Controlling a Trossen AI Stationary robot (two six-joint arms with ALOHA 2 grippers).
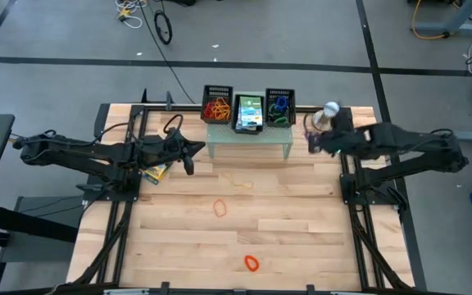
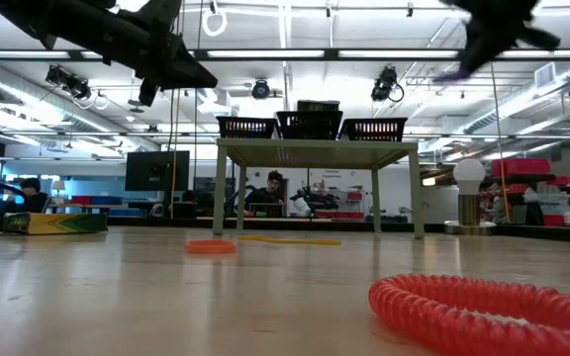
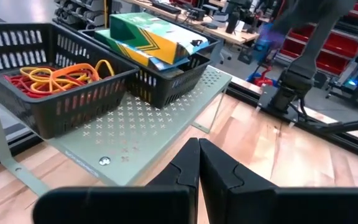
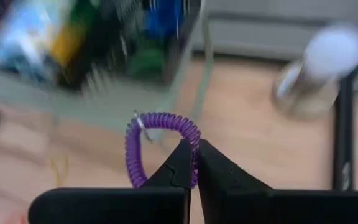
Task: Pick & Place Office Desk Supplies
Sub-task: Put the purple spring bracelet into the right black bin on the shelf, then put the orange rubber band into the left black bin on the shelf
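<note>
Two end effectors are hanging above the worktop [image 1: 236,246], and only the right end effector [image 4: 194,163] is carrying anything: its fingers are pinching shut on a purple coiled loop [image 4: 160,143], which is dangling off the fingertips beside the white ball-topped object [image 1: 331,109], near the right end of the pale green stand [image 1: 248,141]. It is gripping the coil by one side, probably so the rest is hanging free and can drop cleanly into a basket. The left end effector [image 3: 197,163] is waiting closed and empty in front of the stand's left part. Three black baskets are sitting in a row on the stand, which looks like sorting by kind: the left basket [image 1: 216,104] is holding red and orange loops, the middle basket [image 1: 249,112] printed boxes, the right basket [image 1: 280,106] blue and green loops. Judging by that, the purple loop is likely heading for the right basket. Several supplies are lying on the worktop: two orange loops [image 1: 220,208] and [image 1: 251,263], a thin yellow band [image 1: 238,181], and a yellow box [image 1: 156,171] under the left arm. The right wrist view is showing the grip itself, which the overhead view is hiding behind the arm; the left wrist view is showing the basket contents clearly, while the low view is showing only the baskets' sides.
</note>
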